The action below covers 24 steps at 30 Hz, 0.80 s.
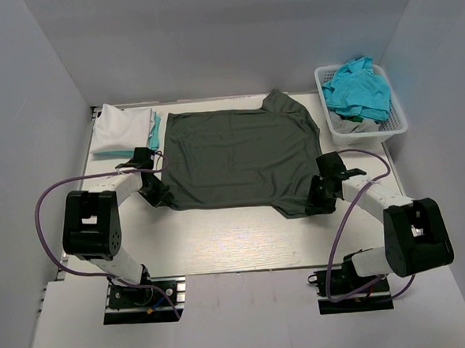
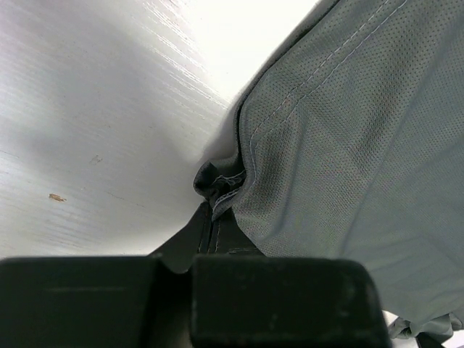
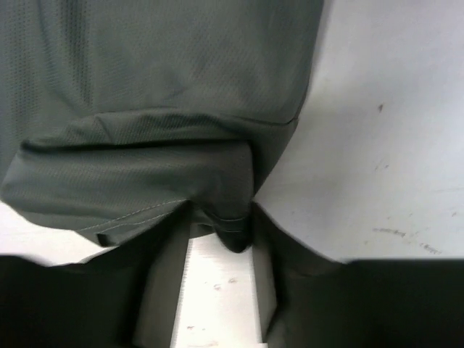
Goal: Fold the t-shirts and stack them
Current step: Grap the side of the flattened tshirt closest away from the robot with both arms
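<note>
A dark charcoal t-shirt point(image 1: 239, 154) lies spread flat across the middle of the table. At the shirt's near left corner my left gripper point(image 1: 156, 193) is shut on a bunched bit of hem. In the left wrist view the gripper point(image 2: 210, 214) pinches that fold of the grey cloth point(image 2: 348, 145). My right gripper point(image 1: 320, 194) is at the near right corner. Its jaws point(image 3: 221, 217) stand apart, with the corner of the shirt point(image 3: 145, 94) dipping between the fingertips and bare table showing behind. A folded white t-shirt point(image 1: 119, 127) lies at the far left with a teal one point(image 1: 156, 131) under it.
A white lattice basket point(image 1: 398, 124) at the far right holds crumpled turquoise t-shirts point(image 1: 357, 87). Grey walls close in the table on the left, back and right. Purple cables loop beside both arms.
</note>
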Motion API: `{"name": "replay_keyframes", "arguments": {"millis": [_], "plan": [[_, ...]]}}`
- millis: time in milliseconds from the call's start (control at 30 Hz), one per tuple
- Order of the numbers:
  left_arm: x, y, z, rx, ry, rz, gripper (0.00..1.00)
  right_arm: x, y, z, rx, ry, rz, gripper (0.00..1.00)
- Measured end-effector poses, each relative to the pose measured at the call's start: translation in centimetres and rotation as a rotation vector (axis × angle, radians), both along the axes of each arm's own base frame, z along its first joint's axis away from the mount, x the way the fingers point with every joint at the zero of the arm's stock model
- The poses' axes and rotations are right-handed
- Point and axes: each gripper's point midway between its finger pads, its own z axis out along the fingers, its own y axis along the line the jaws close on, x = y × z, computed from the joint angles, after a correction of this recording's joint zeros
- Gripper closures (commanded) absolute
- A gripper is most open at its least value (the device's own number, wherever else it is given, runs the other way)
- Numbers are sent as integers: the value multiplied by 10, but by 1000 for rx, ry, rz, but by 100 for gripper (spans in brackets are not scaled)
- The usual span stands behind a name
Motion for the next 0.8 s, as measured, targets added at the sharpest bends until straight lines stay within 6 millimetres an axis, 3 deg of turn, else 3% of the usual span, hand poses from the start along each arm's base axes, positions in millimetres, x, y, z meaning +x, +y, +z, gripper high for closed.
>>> {"name": "replay_keyframes", "arguments": {"millis": [100, 133, 167, 300, 600, 800], "plan": [[-1, 0, 0, 0, -6, 1, 100, 3, -3, -2, -17, -9, -7, 82], [-2, 0, 0, 0, -7, 3, 100, 3, -4, -2, -22, -11, -13, 97], [-3, 0, 1, 0, -6, 4, 100, 3, -4, -2, -25, -11, -6, 100], [-14, 2, 1, 5, 34, 7, 100, -3, -5, -1, -25, 8, -8, 100], [-69, 13, 10, 60, 190, 9, 100, -59, -6, 17, 21, 120, 14, 100], [-85, 13, 19, 58, 223, 0, 100, -83, 6, 27, 109, 182, 37, 100]]}}
